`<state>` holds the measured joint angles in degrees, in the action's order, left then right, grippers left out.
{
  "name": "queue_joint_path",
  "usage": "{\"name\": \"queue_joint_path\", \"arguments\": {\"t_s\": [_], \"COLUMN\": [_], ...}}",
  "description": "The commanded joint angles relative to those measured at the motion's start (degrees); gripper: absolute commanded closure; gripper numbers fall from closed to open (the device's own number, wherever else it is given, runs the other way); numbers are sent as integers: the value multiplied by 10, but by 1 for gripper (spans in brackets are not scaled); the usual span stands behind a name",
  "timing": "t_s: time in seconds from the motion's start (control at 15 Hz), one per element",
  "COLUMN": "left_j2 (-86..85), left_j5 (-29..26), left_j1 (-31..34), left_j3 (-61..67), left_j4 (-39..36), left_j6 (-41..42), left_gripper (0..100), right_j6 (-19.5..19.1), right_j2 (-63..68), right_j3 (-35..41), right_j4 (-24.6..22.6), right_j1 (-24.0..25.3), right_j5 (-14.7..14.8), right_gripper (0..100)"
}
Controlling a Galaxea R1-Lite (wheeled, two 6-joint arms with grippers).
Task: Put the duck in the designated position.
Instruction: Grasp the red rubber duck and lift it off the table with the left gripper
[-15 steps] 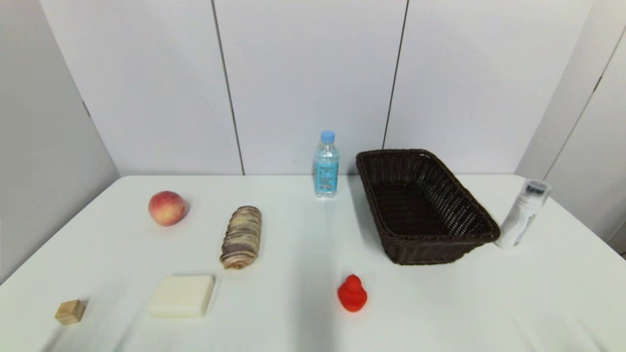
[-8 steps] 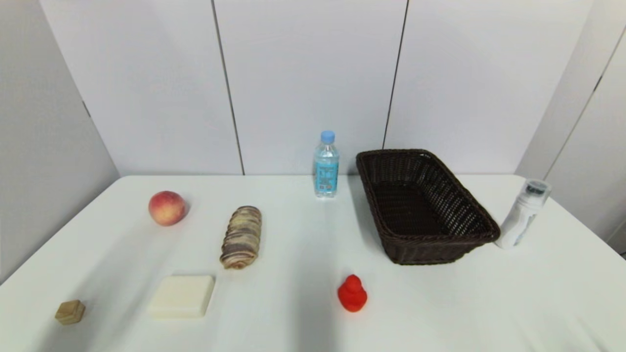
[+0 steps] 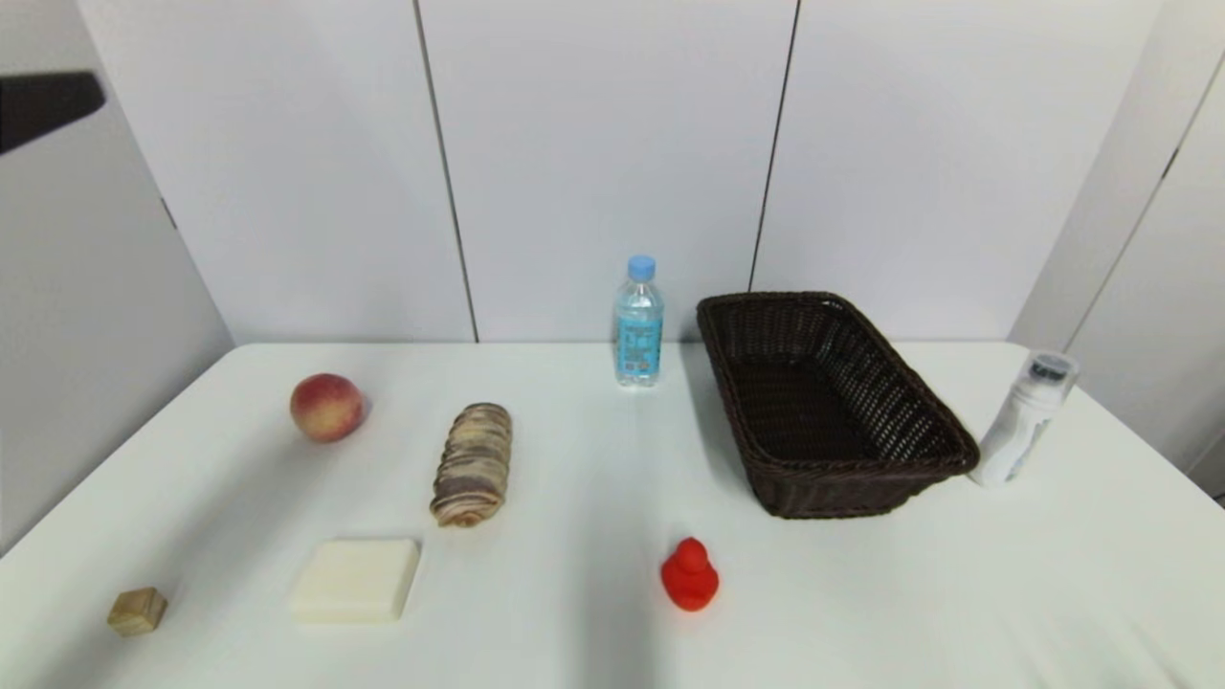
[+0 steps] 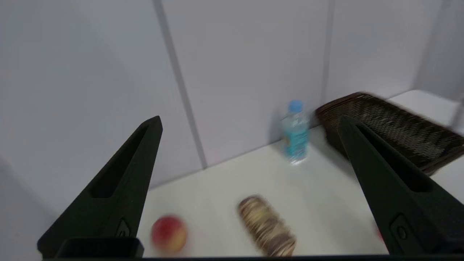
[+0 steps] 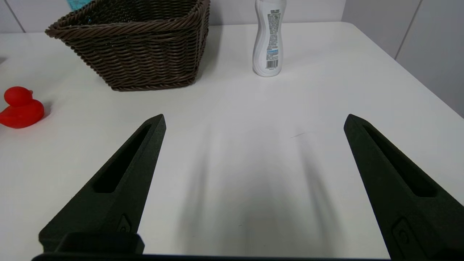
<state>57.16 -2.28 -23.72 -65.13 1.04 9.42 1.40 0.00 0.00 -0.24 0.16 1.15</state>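
- The red toy duck [image 3: 689, 574] sat upright on the white table [image 3: 593, 459], near the front edge and about midway along it, well apart from the dark wicker basket [image 3: 823, 402] behind it toward the right.
- Nothing touched the duck; the task looked not yet begun.
- The left claw [image 4: 250, 188] hung high above the table's left side, fingers spread wide and holding nothing.
- The right claw [image 5: 253, 181] sat low over bare table by the front right, also wide and empty, the duck [image 5: 21, 108] off to its side.
- The duck looked light, smooth and perhaps slightly squashy; a pinch across its plump body, below the round head, seemed safest against slipping.
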Motion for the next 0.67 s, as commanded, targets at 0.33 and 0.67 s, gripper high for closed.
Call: {"name": "queue_joint_path", "arguments": {"t_s": [0.33, 0.67], "left_j2": [313, 432], "left_j5": [-12, -41], "left_j1": [-275, -348], "left_j3": [-247, -312], "left_j4": [-2, -4], "left_j6": [2, 2], "left_gripper": [0, 0], "right_j6": [0, 0], "right_j2": [0, 1], "right_j3": [0, 0], "right_j4": [-1, 0], "right_j1": [0, 0], "right_j5": [0, 0], "right_gripper": [0, 0]}}
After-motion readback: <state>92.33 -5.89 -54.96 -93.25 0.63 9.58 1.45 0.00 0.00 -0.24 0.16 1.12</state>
